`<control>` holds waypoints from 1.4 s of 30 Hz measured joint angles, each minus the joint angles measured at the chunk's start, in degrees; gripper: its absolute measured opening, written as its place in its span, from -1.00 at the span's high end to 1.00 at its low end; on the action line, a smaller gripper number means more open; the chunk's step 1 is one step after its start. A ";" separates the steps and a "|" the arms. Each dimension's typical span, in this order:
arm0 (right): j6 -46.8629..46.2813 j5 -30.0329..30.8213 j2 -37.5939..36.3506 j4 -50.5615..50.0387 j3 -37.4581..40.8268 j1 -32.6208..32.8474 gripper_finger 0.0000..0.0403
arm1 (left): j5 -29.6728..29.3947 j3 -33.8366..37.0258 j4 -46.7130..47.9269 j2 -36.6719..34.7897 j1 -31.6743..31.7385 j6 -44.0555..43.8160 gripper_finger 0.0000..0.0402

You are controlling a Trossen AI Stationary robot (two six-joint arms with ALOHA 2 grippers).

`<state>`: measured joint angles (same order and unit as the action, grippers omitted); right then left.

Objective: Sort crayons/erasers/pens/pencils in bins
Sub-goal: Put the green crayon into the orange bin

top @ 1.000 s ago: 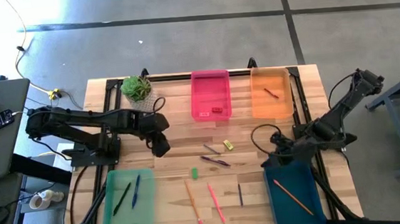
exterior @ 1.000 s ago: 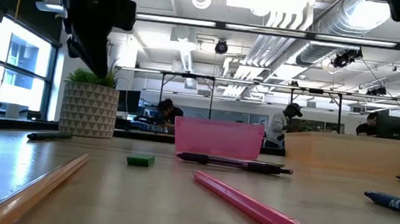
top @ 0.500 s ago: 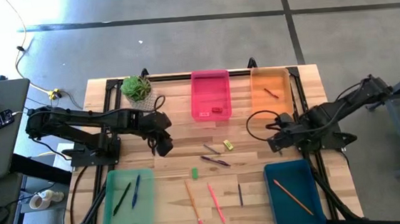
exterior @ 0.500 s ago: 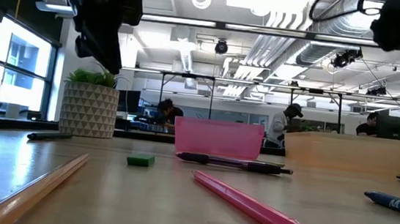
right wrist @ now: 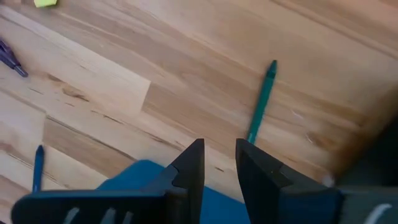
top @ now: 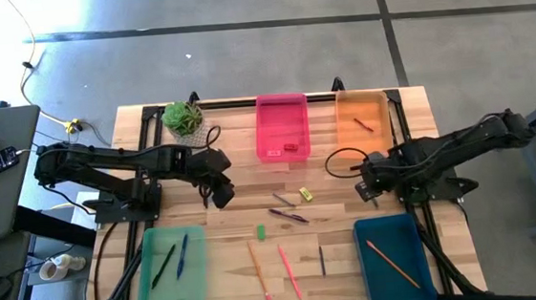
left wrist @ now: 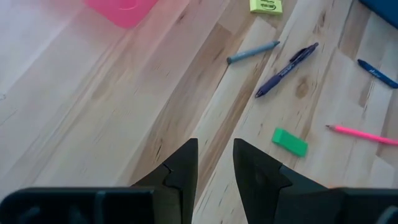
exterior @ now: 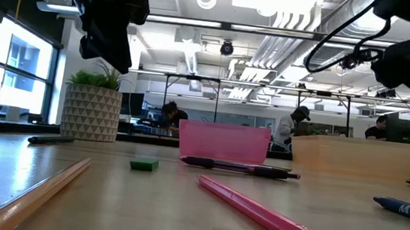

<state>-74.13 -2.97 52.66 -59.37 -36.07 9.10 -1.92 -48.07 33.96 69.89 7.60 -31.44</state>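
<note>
My left gripper (top: 222,194) hangs part open and empty over the table left of centre, clear of it, also in the low view (exterior: 111,34). Ahead of it lie a green eraser (left wrist: 290,142), a purple pen (left wrist: 287,61), a grey crayon (left wrist: 253,52) and a yellow eraser (left wrist: 266,6). My right gripper (top: 365,188) hangs part open and empty between the orange bin (top: 363,123) and the teal bin (top: 393,260), above a green crayon (right wrist: 261,102) that lies flat on the table. An orange pencil (top: 258,270), a pink pencil (top: 289,270) and a blue pen (top: 322,259) lie near the front edge.
The pink bin (top: 283,128) holds a red eraser. The orange bin holds a dark crayon. The light green bin (top: 170,268) holds two pens and the teal bin an orange pencil. A potted plant (top: 183,117) stands at the far left. People show in the room behind.
My right gripper has gone from above the teal bin toward the table's far edge and a little left, and now hangs over the bare wood between the orange and teal bins. My left gripper has shifted slightly toward the table's right.
</note>
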 joint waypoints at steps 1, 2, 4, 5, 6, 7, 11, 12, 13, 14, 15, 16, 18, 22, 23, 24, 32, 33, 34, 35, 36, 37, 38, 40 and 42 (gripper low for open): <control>0.40 -0.28 0.02 0.93 0.72 -0.56 0.59 | -0.01 0.00 -0.22 0.00 0.00 0.02 0.55; 0.64 -0.52 0.02 1.67 1.52 -1.15 0.59 | 0.01 0.00 -0.59 0.00 0.00 0.02 0.55; 0.66 -1.26 0.04 2.09 3.10 -2.31 0.59 | -0.01 0.00 -1.22 0.00 0.00 -0.03 0.55; 0.70 -1.82 0.04 2.30 3.88 -2.91 0.59 | -0.01 0.00 -1.29 0.00 0.00 -0.07 0.55; 1.04 -2.11 0.04 3.08 4.54 -3.42 0.58 | -0.02 0.00 -1.30 0.00 0.00 -0.06 0.55; 1.13 -2.23 0.04 4.16 5.05 -3.88 0.57 | -0.06 0.00 -1.34 0.00 0.00 -0.04 0.55; 2.08 -2.23 0.37 5.66 6.80 -5.22 0.45 | -0.18 0.00 -1.34 0.00 0.00 -0.07 0.55; 2.14 -2.13 0.35 5.72 7.00 -5.52 0.41 | -0.21 0.00 -1.34 0.00 0.00 -0.06 0.55; 2.16 -1.98 0.35 5.94 7.16 -5.81 0.38 | -0.23 0.00 -1.34 0.00 0.00 -0.07 0.55; 2.16 -1.88 0.35 6.27 7.40 -6.14 0.34 | -0.23 0.00 -1.35 0.00 0.00 -0.07 0.55; 2.16 -1.65 0.37 6.45 7.65 -6.48 0.31 | -0.23 0.00 -1.43 0.00 0.00 -0.07 0.55; 2.08 -1.57 0.37 6.74 8.04 -6.74 0.29 | -0.23 0.00 -1.56 0.00 0.00 -0.07 0.55; 1.27 -1.55 0.83 8.13 9.14 -7.34 0.27 | -0.29 0.01 -1.82 0.01 0.00 -0.07 0.55; 0.52 -1.54 2.26 10.11 11.17 -7.90 0.26 | -0.45 0.02 -2.75 0.01 0.00 -0.07 0.55; 0.55 -1.45 2.68 10.00 11.23 -8.02 0.26 | -0.43 0.02 -2.95 0.00 0.00 -0.07 0.55; 0.54 -1.12 3.28 10.01 11.23 -8.11 0.26 | -0.45 0.02 -3.15 0.02 0.00 -0.07 0.55; 0.61 1.24 9.11 11.03 11.23 -8.37 0.26 | -0.45 0.02 -4.61 0.02 0.00 -0.07 0.55; 0.61 1.25 9.86 11.06 11.23 -8.37 0.26 | -0.45 0.02 -4.61 0.02 0.00 -0.07 0.55; 0.61 1.25 10.67 11.32 11.23 -8.37 0.26 | -0.45 0.02 -4.61 0.02 0.00 -0.07 0.55; 0.61 1.25 11.53 11.83 11.22 -8.37 0.26 | -0.44 0.02 -4.60 0.02 0.00 -0.07 0.55; 0.61 1.25 12.20 12.07 11.16 -8.37 0.26 | -0.45 0.02 -4.61 0.02 0.00 -0.07 0.55; 0.63 1.25 12.83 12.29 11.05 -8.37 0.26 | -0.44 0.02 -4.64 0.02 0.00 -0.07 0.55; 0.62 1.25 13.48 12.42 10.95 -8.37 0.28 | -0.45 0.02 -4.66 0.02 0.00 -0.07 0.55; 0.61 1.16 14.68 12.58 10.91 -8.37 0.34 | -0.45 0.02 -4.69 0.02 0.00 -0.07 0.55; 0.47 0.99 15.65 12.74 10.86 -8.37 0.43 | -0.45 0.02 -4.68 0.02 0.00 -0.24 0.55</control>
<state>-73.66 -1.98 68.31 -46.63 -25.21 0.73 -2.37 -48.05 29.28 69.91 7.60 -31.68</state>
